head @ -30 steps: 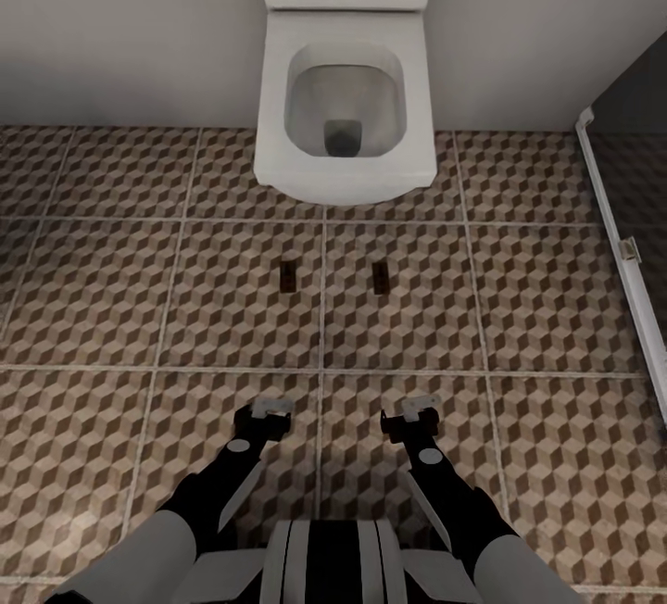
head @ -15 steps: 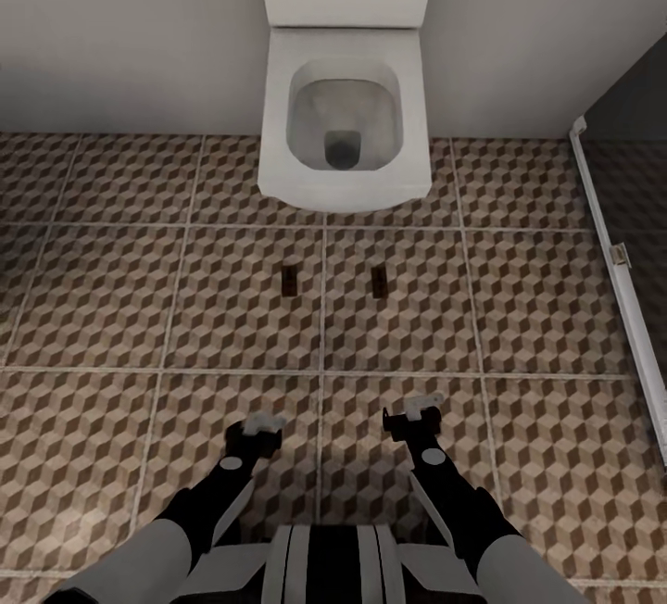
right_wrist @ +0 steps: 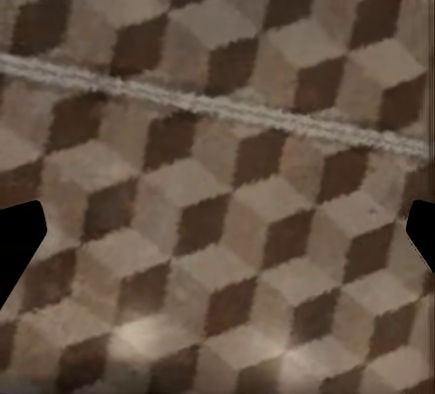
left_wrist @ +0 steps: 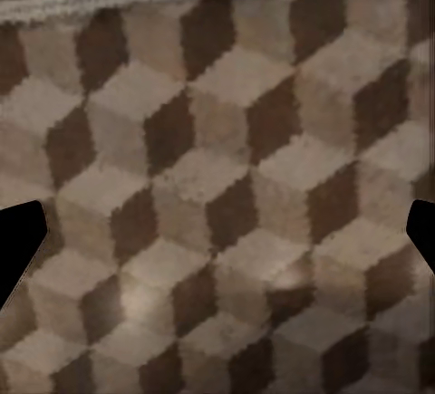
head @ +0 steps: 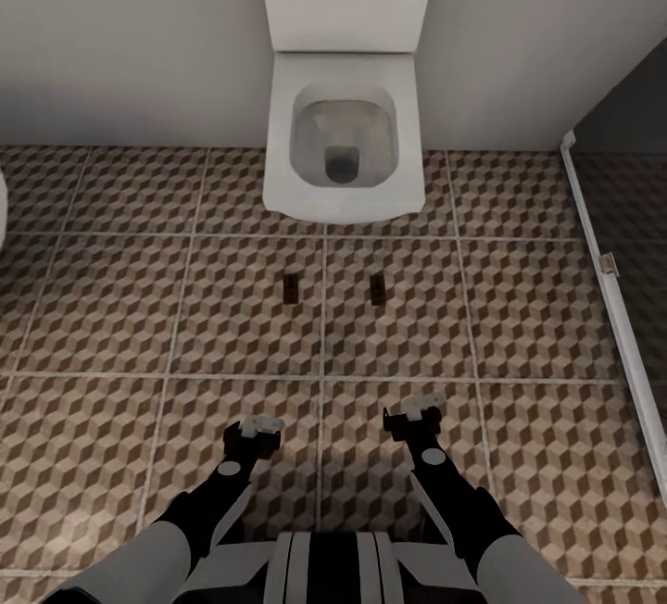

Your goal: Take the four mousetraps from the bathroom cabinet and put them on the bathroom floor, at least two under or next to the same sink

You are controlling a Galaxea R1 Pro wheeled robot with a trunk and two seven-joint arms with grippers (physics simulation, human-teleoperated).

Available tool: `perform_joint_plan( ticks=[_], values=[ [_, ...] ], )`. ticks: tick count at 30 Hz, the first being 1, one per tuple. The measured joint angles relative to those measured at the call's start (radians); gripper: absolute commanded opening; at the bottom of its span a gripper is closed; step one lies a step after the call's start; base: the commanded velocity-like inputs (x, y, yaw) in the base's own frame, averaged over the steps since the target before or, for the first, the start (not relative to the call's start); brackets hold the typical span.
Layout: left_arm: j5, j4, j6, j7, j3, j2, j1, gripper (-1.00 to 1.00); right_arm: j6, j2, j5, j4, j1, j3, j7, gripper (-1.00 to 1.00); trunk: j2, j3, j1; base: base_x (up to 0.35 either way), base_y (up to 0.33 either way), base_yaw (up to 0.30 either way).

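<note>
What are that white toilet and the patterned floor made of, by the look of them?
The boxy white toilet looks like glazed ceramic: smooth, evenly white, softly shaded. The cube-patterned brown and beige floor looks like matt printed tile, since pale grout lines divide it into squares.

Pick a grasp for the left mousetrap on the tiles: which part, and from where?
Likely from straight above: the left mousetrap lies flat on the floor, long axis pointing toward the toilet. Pinch across its two long edges, the narrow width. Its wire detail is too small to see; the left gripper is open.

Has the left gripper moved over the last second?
Yes. The left gripper has drawn back toward the robot's trunk, farther from the horizontal grout line ahead of it.
</note>
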Motion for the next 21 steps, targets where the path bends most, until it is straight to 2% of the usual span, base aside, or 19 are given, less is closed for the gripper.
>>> perform_joint_plan(
  ticks=[21],
  values=[
    [0.000, 0.001, -0.002, 0.001, 0.000, -0.001, 0.000, 1.00, 0.001, 0.000, 0.000, 0.001, 0.000, 0.000, 0.000, 1.00, 0.147, 0.099, -0.081, 0.000, 0.000, 0.000]
  ],
)
